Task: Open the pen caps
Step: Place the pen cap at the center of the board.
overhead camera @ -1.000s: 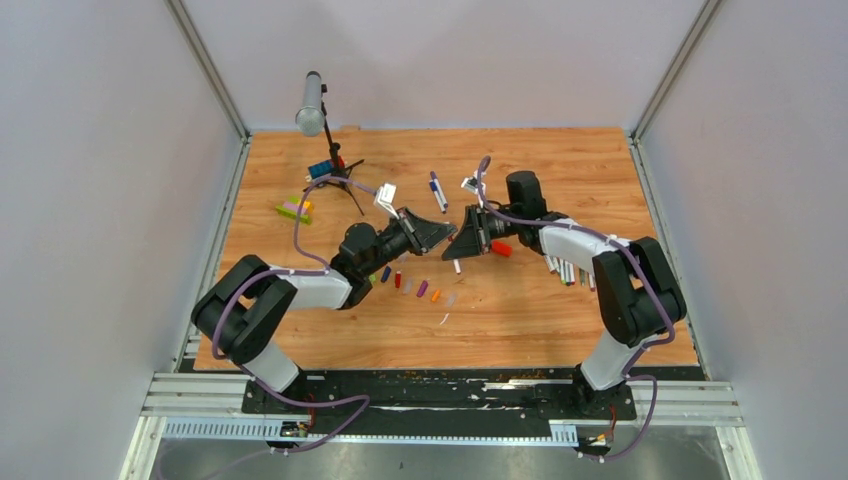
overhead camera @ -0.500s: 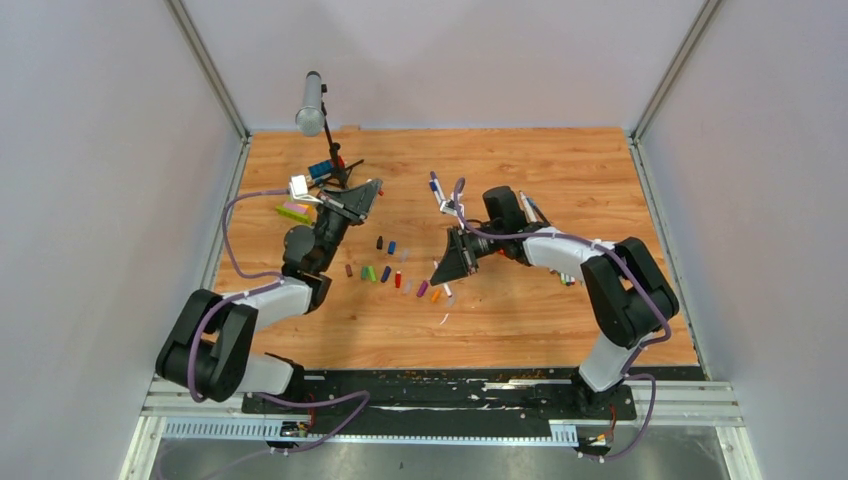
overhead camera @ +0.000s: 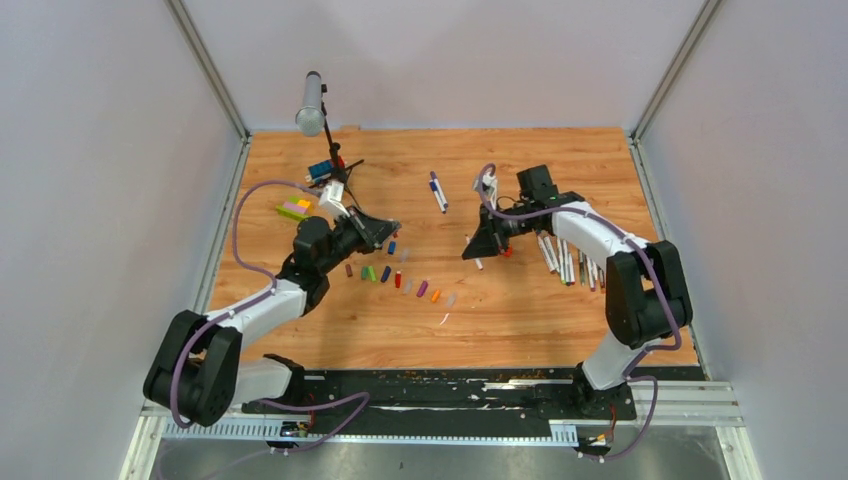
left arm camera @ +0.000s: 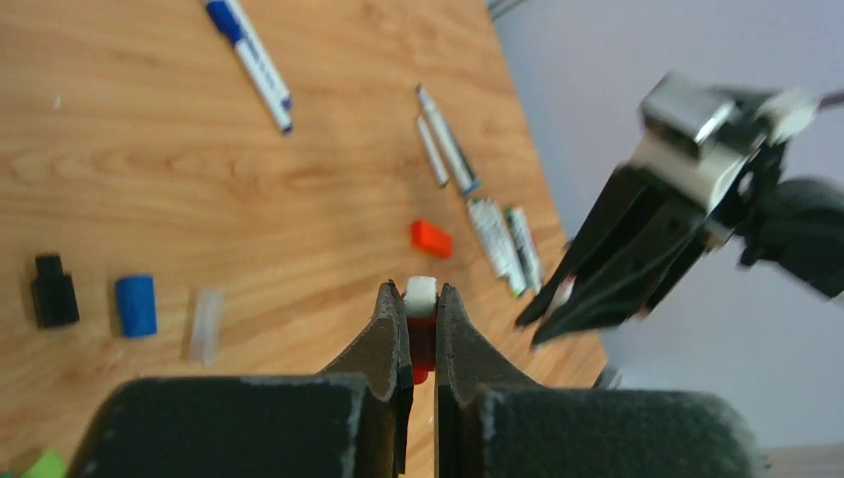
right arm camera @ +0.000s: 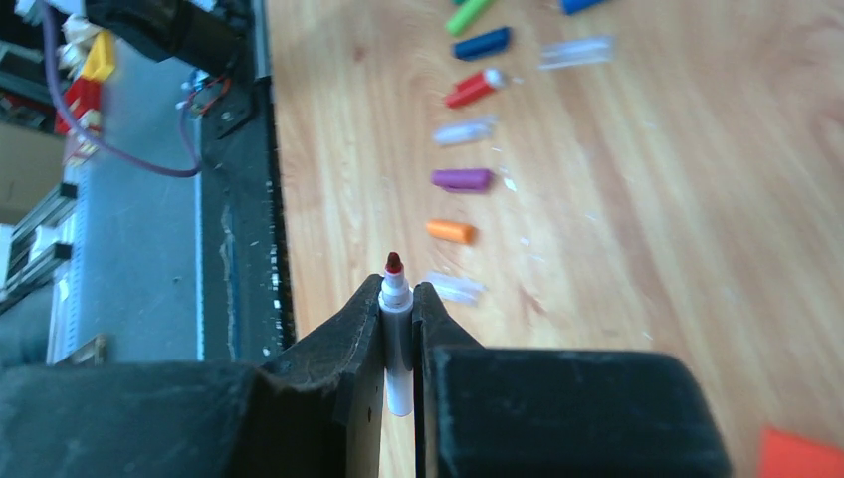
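Observation:
My left gripper (overhead camera: 386, 229) is shut on a red pen cap (left arm camera: 422, 344) with a white end, held above the table over the far caps. My right gripper (overhead camera: 474, 251) is shut on an uncapped white pen (right arm camera: 397, 334) whose red tip sticks out past the fingertips. The two grippers are apart. Several loose caps lie in a row (overhead camera: 398, 281), among them green (right arm camera: 468, 15), blue (right arm camera: 483, 43), purple (right arm camera: 461, 178) and orange (right arm camera: 450, 231). A black cap (left arm camera: 54, 291) and a blue cap (left arm camera: 135, 305) lie further back.
A blue-capped pen (overhead camera: 437, 192) lies at mid-back. Several pens (overhead camera: 566, 261) lie grouped at the right. An orange-red block (left arm camera: 432, 238) sits by the right gripper. A microphone (overhead camera: 311, 100) on a tripod and toy bricks (overhead camera: 295, 209) stand at the back left.
A second ago the two grippers met at the table's centre. They have pulled apart: the left went left with the red cap, the right went right with the pen.

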`<state>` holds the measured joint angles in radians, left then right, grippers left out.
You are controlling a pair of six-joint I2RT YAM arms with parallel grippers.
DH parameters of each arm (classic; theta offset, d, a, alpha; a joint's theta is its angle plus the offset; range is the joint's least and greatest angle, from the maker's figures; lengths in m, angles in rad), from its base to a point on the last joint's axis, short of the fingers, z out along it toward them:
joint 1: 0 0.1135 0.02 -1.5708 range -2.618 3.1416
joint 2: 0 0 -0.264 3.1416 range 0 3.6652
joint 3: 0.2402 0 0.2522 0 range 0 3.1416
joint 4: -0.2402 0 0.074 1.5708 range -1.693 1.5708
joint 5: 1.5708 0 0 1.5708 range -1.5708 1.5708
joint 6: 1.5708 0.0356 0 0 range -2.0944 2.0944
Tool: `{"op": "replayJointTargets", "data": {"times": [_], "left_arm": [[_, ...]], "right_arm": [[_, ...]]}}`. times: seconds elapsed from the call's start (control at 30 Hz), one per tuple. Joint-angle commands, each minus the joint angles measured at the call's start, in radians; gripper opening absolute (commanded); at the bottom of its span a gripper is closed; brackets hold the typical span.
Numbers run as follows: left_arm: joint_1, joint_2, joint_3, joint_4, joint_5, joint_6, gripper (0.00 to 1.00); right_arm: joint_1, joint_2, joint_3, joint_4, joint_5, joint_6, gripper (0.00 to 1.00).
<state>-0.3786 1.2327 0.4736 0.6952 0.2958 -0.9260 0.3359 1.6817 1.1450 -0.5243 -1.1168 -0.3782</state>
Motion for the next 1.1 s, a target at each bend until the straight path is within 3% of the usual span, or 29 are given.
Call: {"op": "replayJointTargets", "data": {"times": [0.0, 0.37, 0.77, 1.07], "left_arm": [[-0.068, 0.021, 0.091, -0.306, 0.036, 0.174, 0.04], [-0.217, 0.335, 0.381, -0.646, -0.146, 0.380, 0.04], [-0.258, 0.543, 0.579, -0.781, -0.229, 0.465, 0.08], [-0.260, 0.602, 0.658, -0.894, -0.324, 0.524, 0.19]], "right_arm": [[-0.094, -0.044, 0.024, -0.061, 0.015, -0.100, 0.00], [-0.234, -0.072, 0.000, -0.022, 0.007, -0.068, 0.00], [-0.291, -0.061, -0.004, -0.014, -0.012, -0.050, 0.00], [-0.301, -0.048, 0.003, -0.028, -0.015, -0.055, 0.00]]}}
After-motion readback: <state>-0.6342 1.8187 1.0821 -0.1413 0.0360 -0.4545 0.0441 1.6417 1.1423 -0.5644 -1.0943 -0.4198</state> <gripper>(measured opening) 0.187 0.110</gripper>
